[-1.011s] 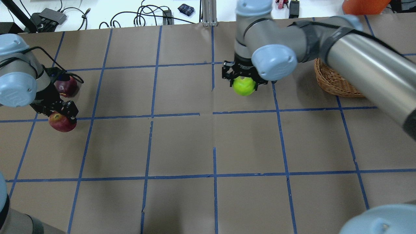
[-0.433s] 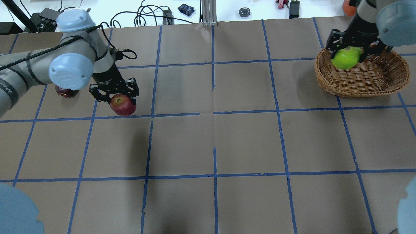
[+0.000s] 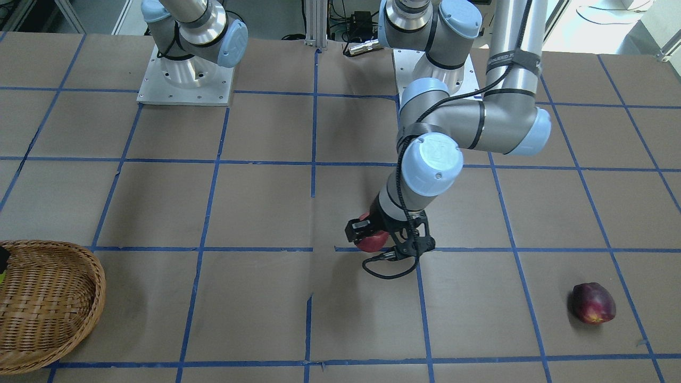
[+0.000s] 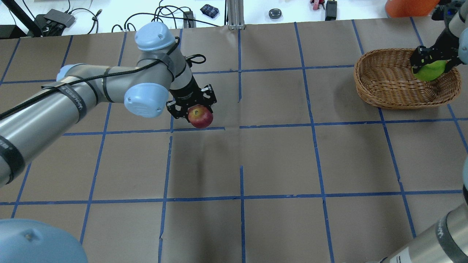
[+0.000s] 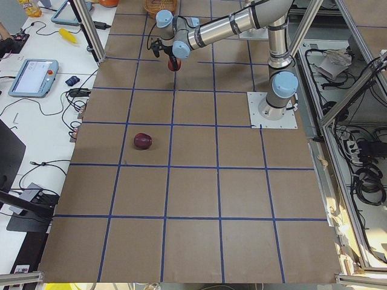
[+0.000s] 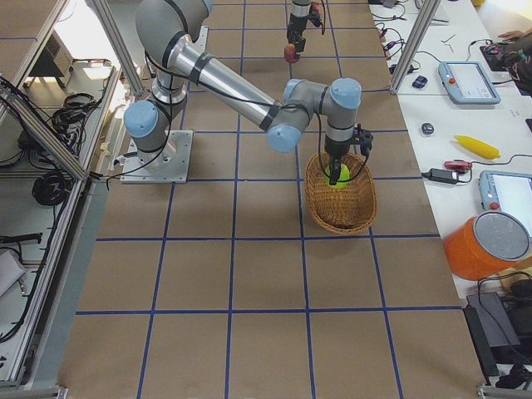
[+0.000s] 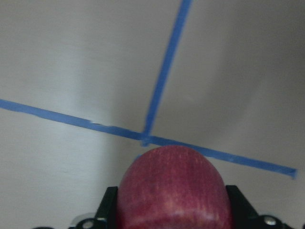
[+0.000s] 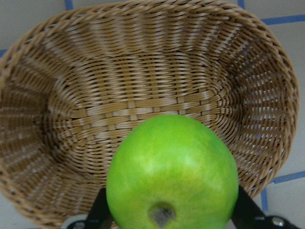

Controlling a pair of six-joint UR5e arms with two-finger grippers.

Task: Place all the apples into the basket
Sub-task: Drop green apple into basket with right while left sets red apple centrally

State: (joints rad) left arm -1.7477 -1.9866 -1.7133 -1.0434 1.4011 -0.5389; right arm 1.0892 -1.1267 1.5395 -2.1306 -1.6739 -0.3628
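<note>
My left gripper (image 4: 193, 106) is shut on the red apple (image 4: 200, 117) and holds it above the table near its middle; the apple fills the bottom of the left wrist view (image 7: 174, 191). My right gripper (image 4: 433, 62) is shut on the lime green apple (image 4: 430, 70) and holds it over the right end of the wicker basket (image 4: 387, 86). The right wrist view shows the green apple (image 8: 171, 174) above the basket's floor (image 8: 119, 109). The dark maroon apple (image 3: 593, 303) lies alone on the table, hidden behind my left arm in the overhead view.
An orange object (image 4: 407, 7) stands beyond the table's far right corner. Cables and small items lie on the white bench behind the table (image 4: 164, 18). Blue tape lines (image 4: 241, 197) grid the brown table.
My left gripper has carried the red apple rightward from the far left to near the middle. My right gripper has carried the green apple from mid-table to over the basket's right end.
</note>
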